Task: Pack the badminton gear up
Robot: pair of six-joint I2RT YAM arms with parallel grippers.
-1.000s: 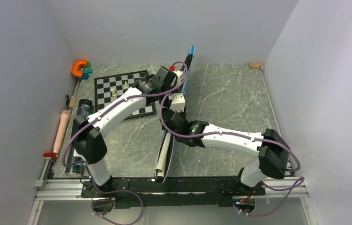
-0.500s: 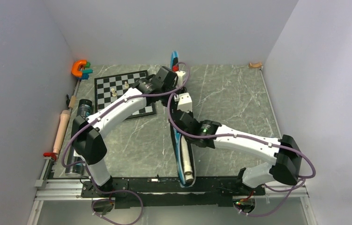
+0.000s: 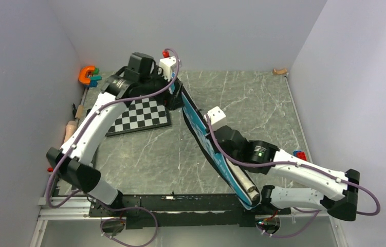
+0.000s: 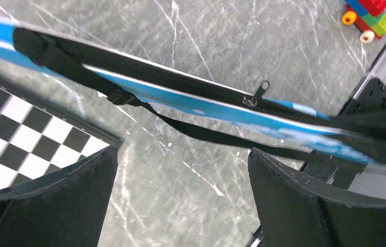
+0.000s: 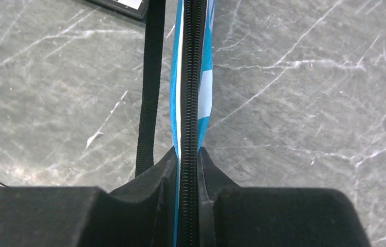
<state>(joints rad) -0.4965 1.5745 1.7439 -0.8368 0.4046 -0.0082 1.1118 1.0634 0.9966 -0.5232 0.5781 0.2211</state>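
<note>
Fingers, left gripper [image 4: 183, 153]: released and spread wide with nothing between them, hanging above the bag.
Fingers, right gripper [image 5: 188, 154]: clenched on the bag's zipped edge, with the zip running up between them.
Bag look: blue bag [image 3: 208, 141], long and flat, with a black zip along the edge and a black strap [image 4: 201, 136] hanging off it. White lettering on the side is too skewed to read.
Bag place: top view, diagonal from upper centre down to lower right of centre, over the marble table [image 3: 262, 108].
Lower end: a pale cylinder [image 3: 246, 185] shows there; I cannot tell whether it is a tube or a handle.
Hidden: the bag's contents. Its upper end is behind the left arm in the top view. I cannot tell whether the bag touches the table.
Blur: the bag is smeared at both frame edges in the left wrist view.
Left wrist and top views: zip pull [image 4: 259, 93]; toy brick car [image 4: 368, 13], upper right corner of the left wrist view.
Top view only: orange clamp [image 3: 88, 74], upper left; the whole bag length.
Chessboard [image 3: 142, 116]: left of the bag; its corner is at the lower left of the left wrist view.
Right wrist only: the grip on the zip.
</note>
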